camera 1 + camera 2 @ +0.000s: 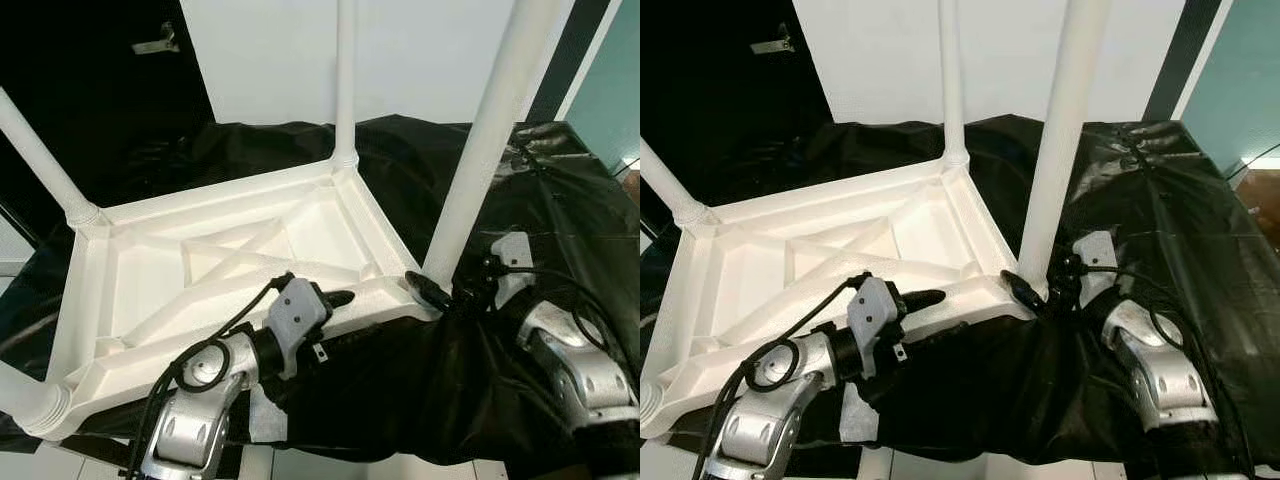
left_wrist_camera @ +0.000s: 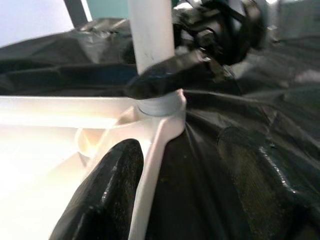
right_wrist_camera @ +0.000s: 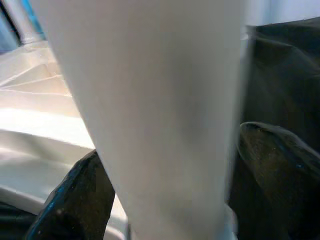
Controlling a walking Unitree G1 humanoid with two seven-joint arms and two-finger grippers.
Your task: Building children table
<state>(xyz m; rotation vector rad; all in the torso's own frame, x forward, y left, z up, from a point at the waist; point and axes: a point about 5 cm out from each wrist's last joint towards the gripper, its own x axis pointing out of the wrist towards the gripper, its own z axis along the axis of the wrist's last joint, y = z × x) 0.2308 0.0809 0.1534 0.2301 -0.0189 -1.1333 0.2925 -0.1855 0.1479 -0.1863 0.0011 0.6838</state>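
Note:
A white plastic table [image 1: 375, 240] lies upside down on a black sheet [image 1: 560, 190], its ribbed underside facing up. Legs stand at the far corner [image 1: 345, 80], the left corner [image 1: 40, 160] and the near-left corner [image 1: 25, 395]. The near-right leg [image 1: 480, 150] rises from its socket. My right gripper [image 1: 430, 292] is open around this leg just above the socket, with a finger [image 3: 75, 200] on each side of it. At the table's near rim my left gripper [image 1: 335, 300] stands open. One of its fingers [image 2: 105, 195] is inside the rim and the other outside, over the sheet.
The black sheet hangs over the front edge of the surface [image 1: 400, 450], just before my arms. A white wall [image 1: 430, 50] stands behind, a dark opening [image 1: 90, 90] to the left and a teal wall [image 1: 620, 90] to the right.

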